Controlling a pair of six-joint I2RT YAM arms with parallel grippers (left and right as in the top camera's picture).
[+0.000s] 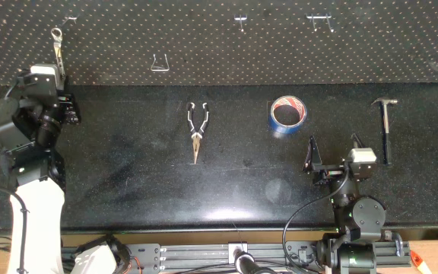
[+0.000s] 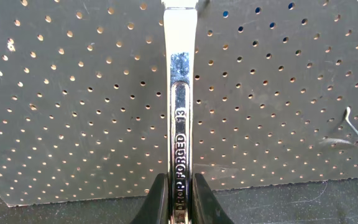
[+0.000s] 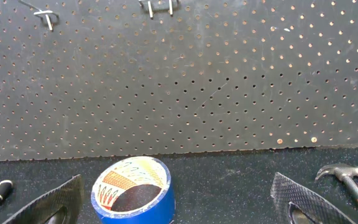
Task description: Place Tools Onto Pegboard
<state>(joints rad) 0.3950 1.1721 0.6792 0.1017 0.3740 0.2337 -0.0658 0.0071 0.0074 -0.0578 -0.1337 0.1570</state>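
Observation:
A chrome wrench (image 1: 55,44) stands upright against the pegboard (image 1: 226,46) at the far left. My left gripper (image 1: 54,74) is shut on its lower shaft. In the left wrist view the wrench (image 2: 180,118) runs straight up between the two dark fingers (image 2: 159,198). Pliers (image 1: 197,129), a blue tape roll (image 1: 287,114) and a small hammer (image 1: 385,125) lie on the black table. My right gripper (image 1: 333,150) rests low at the front right, open and holding nothing. Its wrist view looks at the tape roll (image 3: 134,190), with the hammer (image 3: 347,176) off to one side.
Wire hooks hang on the pegboard: one (image 1: 160,63) right of the wrench, one (image 1: 240,20) at top centre, a double one (image 1: 319,20) at top right. The black table (image 1: 128,167) has open room between the tools.

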